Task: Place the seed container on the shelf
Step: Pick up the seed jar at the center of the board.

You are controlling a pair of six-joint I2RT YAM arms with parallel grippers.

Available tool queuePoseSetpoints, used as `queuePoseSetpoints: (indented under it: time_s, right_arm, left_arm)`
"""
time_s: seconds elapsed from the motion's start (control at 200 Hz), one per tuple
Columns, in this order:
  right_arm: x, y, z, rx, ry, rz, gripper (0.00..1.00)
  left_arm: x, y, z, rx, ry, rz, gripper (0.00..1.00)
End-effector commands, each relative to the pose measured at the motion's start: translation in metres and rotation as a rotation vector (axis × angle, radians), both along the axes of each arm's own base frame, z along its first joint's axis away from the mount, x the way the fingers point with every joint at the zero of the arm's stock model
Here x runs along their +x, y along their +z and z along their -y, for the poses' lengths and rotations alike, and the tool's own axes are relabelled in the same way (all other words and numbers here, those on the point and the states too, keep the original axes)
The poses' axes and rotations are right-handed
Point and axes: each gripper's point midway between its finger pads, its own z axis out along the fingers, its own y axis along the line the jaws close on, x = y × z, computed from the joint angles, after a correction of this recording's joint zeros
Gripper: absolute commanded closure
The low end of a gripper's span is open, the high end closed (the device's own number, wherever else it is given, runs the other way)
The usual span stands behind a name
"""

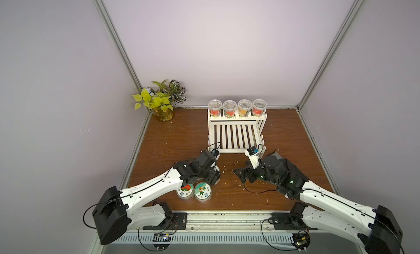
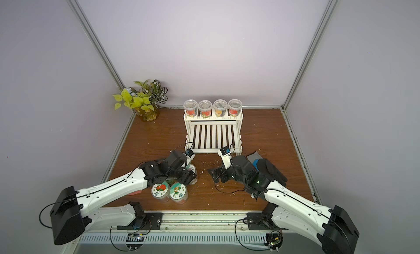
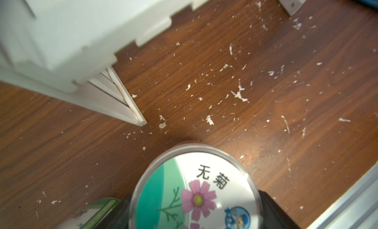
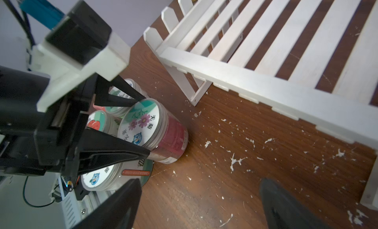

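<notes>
The seed container, a clear tub with a pink-flower lid and a red label on its side, stands on the wooden table just in front of the shelf. My left gripper is shut on it, with one black finger on each side of the lid. The shelf is a white slatted two-step rack, and its lower step is bare. My right gripper stands open over bare table to the right of the container, holding nothing.
Two more lidded tubs, a strawberry one and an orange-flower one, stand close by on the near side of my left gripper. Several clear cups fill the shelf's upper step. A potted plant is at the back left. White flakes litter the table.
</notes>
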Motion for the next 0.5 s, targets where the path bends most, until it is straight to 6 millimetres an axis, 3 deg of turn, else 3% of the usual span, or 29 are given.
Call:
queuePoseSetpoints:
  time_s: [0.0,0.21,0.495]
  right_arm:
    - [0.003,0.038,-0.002,0.057,0.015,0.128,0.01]
    - [-0.011,0.061,-0.006,-0.011,0.175,0.318,0.02]
    - [-0.030,0.074,-0.023,-0.071,0.413,0.589,0.09]
  left_arm:
    - [-0.010,0.042,0.020,-0.120,-0.106,0.034,0.25]
    - [-0.021,0.097,0.031,-0.201,-0.244,0.105,0.25]
    - [-0.022,0.128,0.041,-0.116,-0.470,0.216,0.24]
